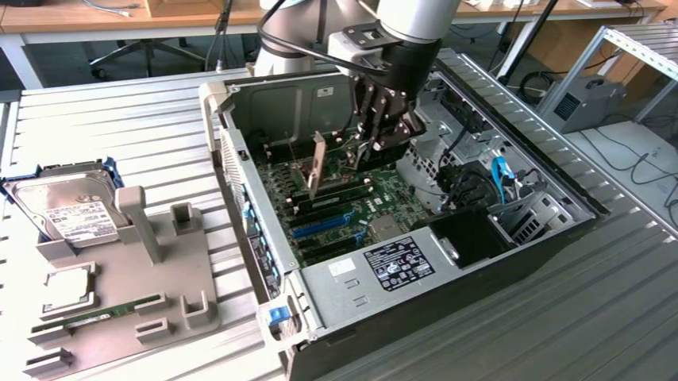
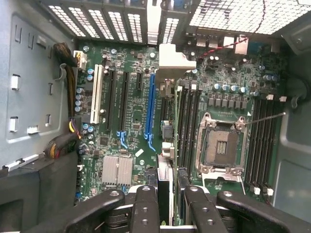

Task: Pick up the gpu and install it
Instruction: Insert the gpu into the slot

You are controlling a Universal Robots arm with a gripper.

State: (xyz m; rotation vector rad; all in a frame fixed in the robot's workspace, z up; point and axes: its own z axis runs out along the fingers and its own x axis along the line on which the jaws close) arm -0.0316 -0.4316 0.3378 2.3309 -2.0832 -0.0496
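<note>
Exterior view: an open computer case (image 1: 317,317) lies on its side on a slatted metal table (image 1: 127,143), filling the middle of the frame.
Labels: a white label on the hard drive (image 1: 66,210) at left centre and a black sticker on the power supply (image 1: 398,262) at lower centre; neither can be read.
Gripper: the gripper (image 1: 373,143) hangs inside the case at upper centre, its fingers (image 2: 146,208) clamped on the top edge of the gpu (image 1: 317,163).
Gpu: held upright on edge over the motherboard (image 2: 121,63), its metal bracket toward the case's rear wall; in the wrist view it runs edge-on up the centre (image 2: 165,116), just beside the long blue slot (image 2: 151,104).
Surroundings: a grey fixture (image 1: 148,278) at lower left carries the drive, a processor (image 1: 67,290) and a green memory stick (image 1: 101,316); the empty processor socket (image 2: 221,145) sits beside the card.
</note>
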